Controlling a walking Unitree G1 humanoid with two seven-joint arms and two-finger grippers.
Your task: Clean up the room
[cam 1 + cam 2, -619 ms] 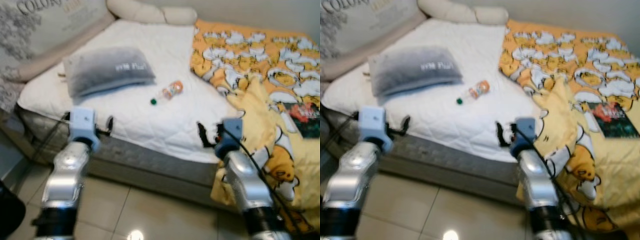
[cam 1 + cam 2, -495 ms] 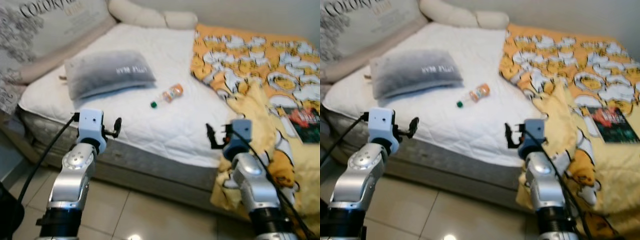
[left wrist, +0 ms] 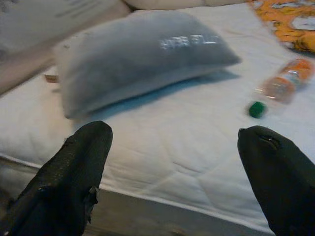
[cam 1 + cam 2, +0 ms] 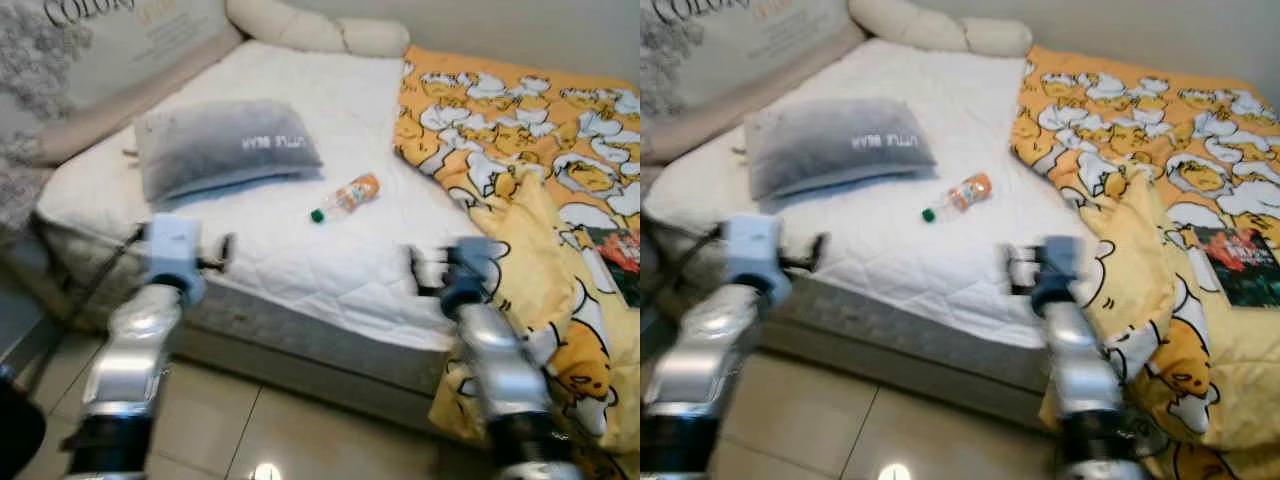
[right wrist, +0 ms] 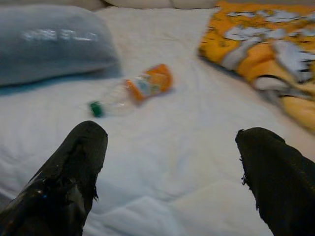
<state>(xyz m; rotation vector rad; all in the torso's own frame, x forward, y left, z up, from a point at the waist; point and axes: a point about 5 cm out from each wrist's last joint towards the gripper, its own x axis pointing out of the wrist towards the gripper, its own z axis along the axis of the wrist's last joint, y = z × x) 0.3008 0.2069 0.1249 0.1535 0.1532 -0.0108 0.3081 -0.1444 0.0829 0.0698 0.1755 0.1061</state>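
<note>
Item one: we record a clear plastic bottle with an orange label and a green cap [image 4: 346, 195], lying on its side near the middle of the white quilted mattress [image 4: 300, 250], cap end pointing toward the near edge of the bed. Nothing touches it.

Item two: a grey rectangular pillow with pale lettering [image 4: 222, 145], lying flat on the mattress, near the bottle on its left side and apart from it.

Item three: an orange and yellow blanket printed with white cartoon figures [image 4: 520, 140], covering the right part of the bed and hanging over its near edge toward the floor. Its nearest fold lies just right of the bottle, not touching.

Item four: a dark book or flat printed item [image 4: 1238, 262] resting on the blanket at far right; we cannot read its cover.

Item five: cream bolster cushions [image 4: 320, 30] along the far head of the bed, and a large pale printed cushion [image 4: 90, 50] leaning at far left.

Item six: the left gripper [image 3: 172, 177], held before the near edge of the mattress, left of the bottle, its two black fingers spread wide with nothing between them.

Item seven: the right gripper [image 5: 172, 172], likewise before the near edge, right of the bottle, fingers spread wide and empty.

Item eight: beige tiled floor [image 4: 260, 430] below the bed.
</note>
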